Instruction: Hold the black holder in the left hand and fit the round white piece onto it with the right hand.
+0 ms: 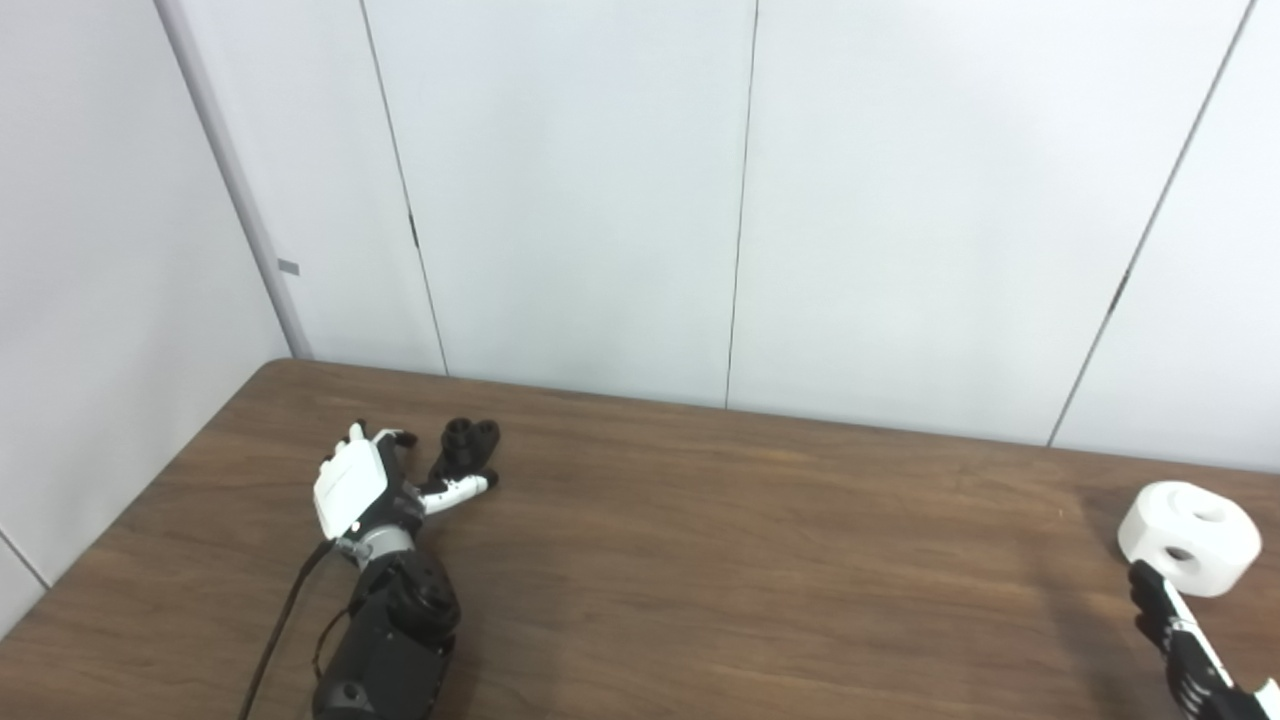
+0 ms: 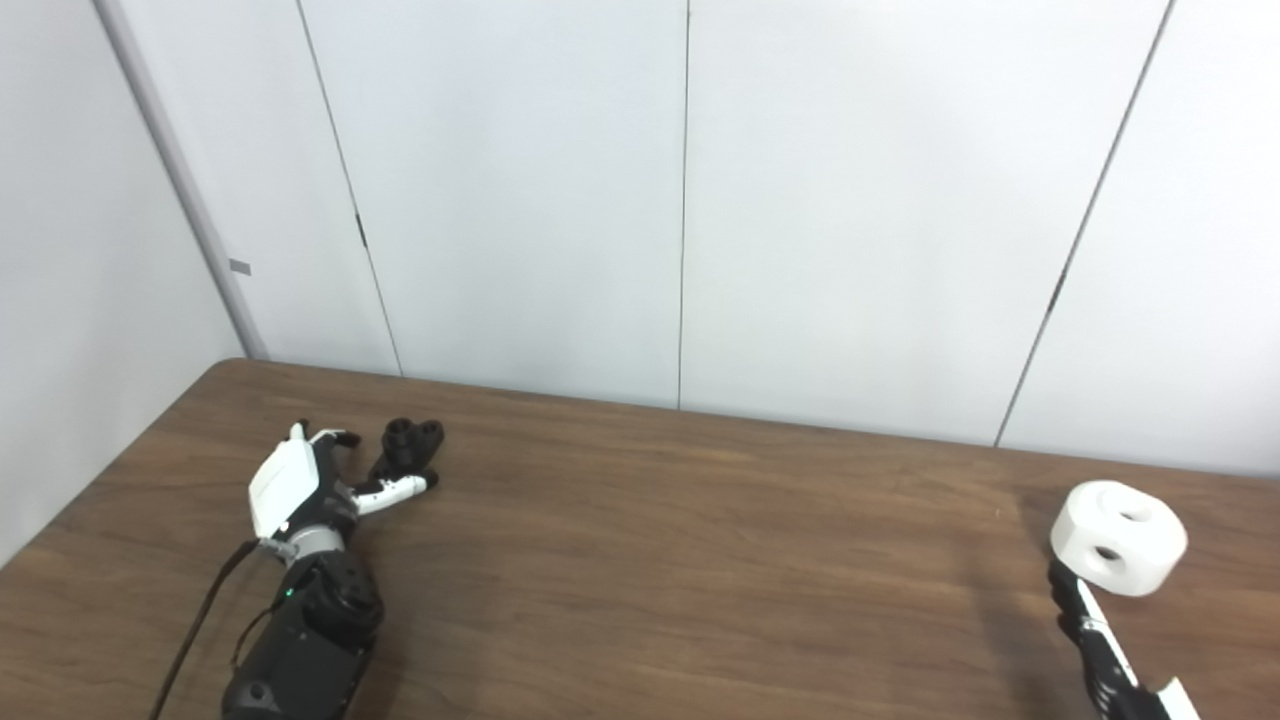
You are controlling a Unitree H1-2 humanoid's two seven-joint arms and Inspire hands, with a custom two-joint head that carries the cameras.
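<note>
The black holder (image 1: 468, 443) stands on the brown table (image 1: 760, 560) at the far left; it has short round pegs on top. My left hand (image 1: 365, 487) lies just left of it, fingers apart, with the thumb stretched along the holder's near side; it grips nothing. The round white piece (image 1: 1190, 537), a thick disc with two holes, lies at the far right of the table. Only the stretched-out fingers (image 1: 1165, 612) of my right hand show at the bottom right corner, their tips at the near edge of the white piece, not closed on it.
White wall panels (image 1: 600, 200) rise right behind the table's far edge. The table's left edge runs diagonally near my left arm (image 1: 390, 650). A black cable (image 1: 285, 620) trails beside that arm.
</note>
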